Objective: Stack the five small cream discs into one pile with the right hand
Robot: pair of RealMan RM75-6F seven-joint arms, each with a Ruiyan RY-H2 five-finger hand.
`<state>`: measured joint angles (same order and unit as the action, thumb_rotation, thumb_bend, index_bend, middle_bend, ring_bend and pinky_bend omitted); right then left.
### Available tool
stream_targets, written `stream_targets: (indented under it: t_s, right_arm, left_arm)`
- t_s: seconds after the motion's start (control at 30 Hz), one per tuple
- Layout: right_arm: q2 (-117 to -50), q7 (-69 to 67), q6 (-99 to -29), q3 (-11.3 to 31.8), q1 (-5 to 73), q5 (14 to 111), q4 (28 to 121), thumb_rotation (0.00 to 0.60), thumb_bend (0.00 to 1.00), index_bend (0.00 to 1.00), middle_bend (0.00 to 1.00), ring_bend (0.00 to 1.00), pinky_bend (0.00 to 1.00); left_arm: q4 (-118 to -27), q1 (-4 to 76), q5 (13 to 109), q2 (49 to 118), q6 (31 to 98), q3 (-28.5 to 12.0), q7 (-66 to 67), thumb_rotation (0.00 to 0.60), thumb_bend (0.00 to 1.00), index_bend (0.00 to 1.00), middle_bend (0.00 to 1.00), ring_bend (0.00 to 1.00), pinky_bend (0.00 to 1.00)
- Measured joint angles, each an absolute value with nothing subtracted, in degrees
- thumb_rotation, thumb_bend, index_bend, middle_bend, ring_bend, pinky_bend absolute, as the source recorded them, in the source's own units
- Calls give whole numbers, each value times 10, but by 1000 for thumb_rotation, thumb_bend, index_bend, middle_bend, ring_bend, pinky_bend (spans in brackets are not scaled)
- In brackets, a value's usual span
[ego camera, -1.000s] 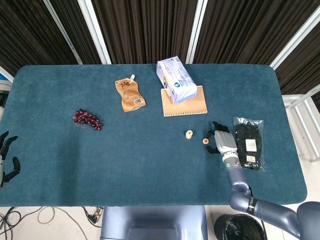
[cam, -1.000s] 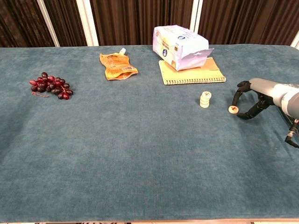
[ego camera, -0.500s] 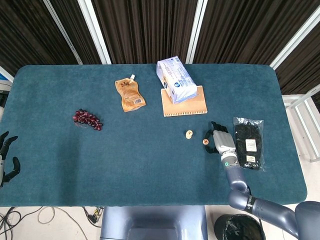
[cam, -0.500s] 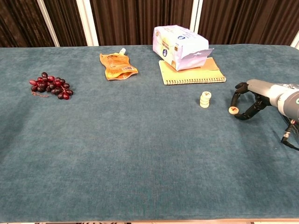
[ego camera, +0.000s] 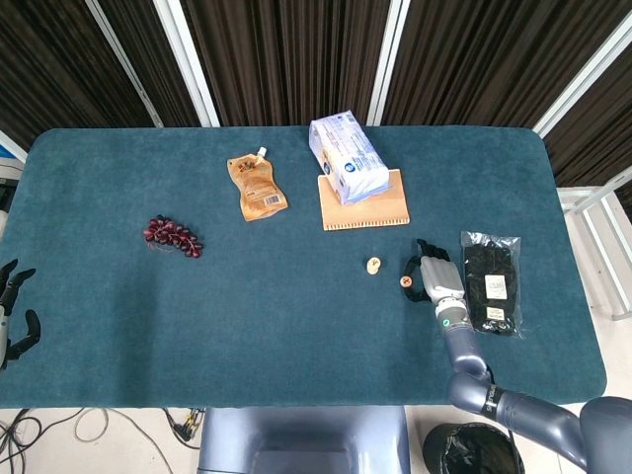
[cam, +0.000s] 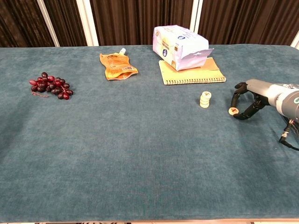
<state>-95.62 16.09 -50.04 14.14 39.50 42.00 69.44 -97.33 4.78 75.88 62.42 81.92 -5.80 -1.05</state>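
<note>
Pinching one cream disc (cam: 232,110) at tabletop (cam: 140,154) level, the right hand (cam: 247,99) is seen w/ fingers curled around it, just right of the disc pile (cam: 205,99). Left hand (ego camera: 14,308) is kept off the tabletop's left edge, fingers apart, nothing held.
</note>
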Motion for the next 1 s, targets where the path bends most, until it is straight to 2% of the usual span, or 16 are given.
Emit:
stream_targets:
  t_s: [0.4, 0.67, 1.0]
  right_arm:
    - [-918, 174, -509, 160, 404, 426, 743, 600, 398, 513, 0, 0, 0]
    - [-880, 210, -499, 179, 432, 387, 801, 600, 399, 513, 0, 0, 0]
    - [-893, 246, -500, 185, 477, 339, 804, 600, 400, 512, 0, 0, 0]
  left_arm:
    - [-974, 48, 759, 624, 820, -59, -12, 600, 624, 168, 1, 0, 0]
    - [-975, 47, 760, 623, 820, -59, -14, 600, 624, 168, 2, 0, 0]
    - [-973, 47, 763, 624, 822, -59, -16, 600, 624, 168, 2, 0, 0]
